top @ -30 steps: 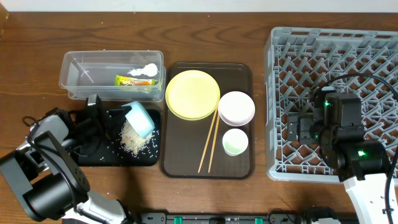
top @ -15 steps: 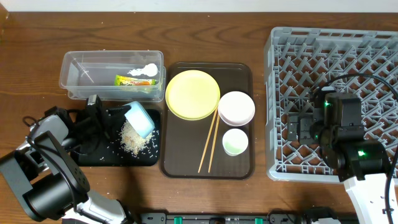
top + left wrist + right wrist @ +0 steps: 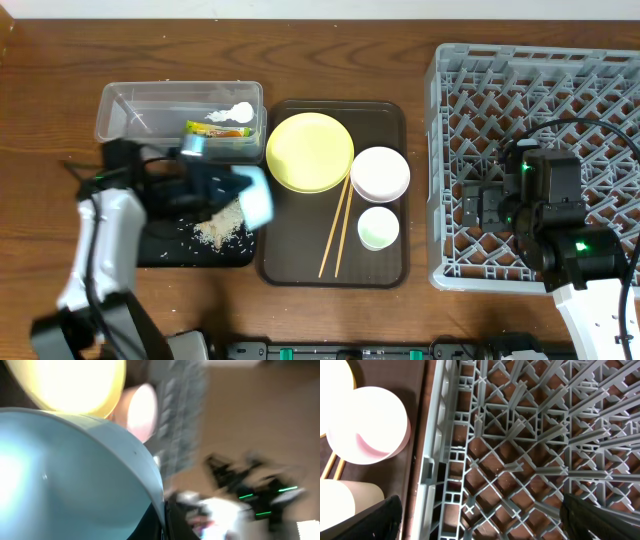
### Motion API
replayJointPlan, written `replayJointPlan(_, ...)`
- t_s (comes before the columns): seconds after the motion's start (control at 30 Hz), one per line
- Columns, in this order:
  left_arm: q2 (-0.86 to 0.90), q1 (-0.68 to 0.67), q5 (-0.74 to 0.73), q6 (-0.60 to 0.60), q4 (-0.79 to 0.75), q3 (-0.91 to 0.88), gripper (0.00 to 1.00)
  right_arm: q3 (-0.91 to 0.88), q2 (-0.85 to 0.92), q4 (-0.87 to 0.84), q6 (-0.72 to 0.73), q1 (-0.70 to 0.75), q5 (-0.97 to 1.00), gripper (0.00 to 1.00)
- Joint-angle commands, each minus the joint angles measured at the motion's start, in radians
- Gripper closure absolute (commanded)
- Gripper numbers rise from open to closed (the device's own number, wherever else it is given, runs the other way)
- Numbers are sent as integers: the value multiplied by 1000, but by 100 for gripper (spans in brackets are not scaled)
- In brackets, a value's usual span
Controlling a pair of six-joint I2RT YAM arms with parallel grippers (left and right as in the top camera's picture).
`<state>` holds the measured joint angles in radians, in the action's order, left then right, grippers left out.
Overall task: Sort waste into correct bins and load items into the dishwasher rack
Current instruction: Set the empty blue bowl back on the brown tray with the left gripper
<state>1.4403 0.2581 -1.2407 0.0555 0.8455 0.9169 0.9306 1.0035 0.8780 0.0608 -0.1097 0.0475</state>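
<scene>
My left pincer is clamped on the light blue bowl, held tilted at the black tray's right edge; rice lies on that tray, so I judge the bowl emptied for racking; my right pincer hangs apart, well right of the tray, above the dishwasher rack.

Wooden table in front of me carried four things directly. Clear tub sat far left, black tray just beside it on my near side. Brown serving tray lay centre, close against both. Grey rack stood on my right, apart from that tray.
</scene>
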Motion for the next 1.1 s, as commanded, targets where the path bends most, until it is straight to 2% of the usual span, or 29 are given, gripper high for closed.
replayJointPlan(0.0,-62,-151,310,11,-3,17,94,17,-3,1,13,6,-3,1)
replayJointPlan(0.23,-58,-495,695,37,-57,16,94,17,-3,2,13,6,-3,1)
replayJointPlan(0.47,15,-689,742,45,-174,16,94,17,-3,1,13,6,-3,1)
replayJointPlan(0.7,108,-766,787,108,-242,16,93,17,-3,2,13,6,-3,1)
replayJointPlan(0.77,115,-768,787,108,-245,17,83,17,-3,2,13,6,-3,1)
replayJointPlan(0.8,115,-768,788,108,-246,17,68,17,-3,2,13,6,-3,1)
replayJointPlan(0.87,108,-767,790,107,-246,19,53,17,-3,1,13,6,-3,1)
replayJointPlan(0.93,97,-767,790,107,-245,28,48,17,-3,2,13,6,-3,1)
replayJointPlan(1.07,56,-767,789,107,-245,65,44,17,-3,3,13,6,-3,1)
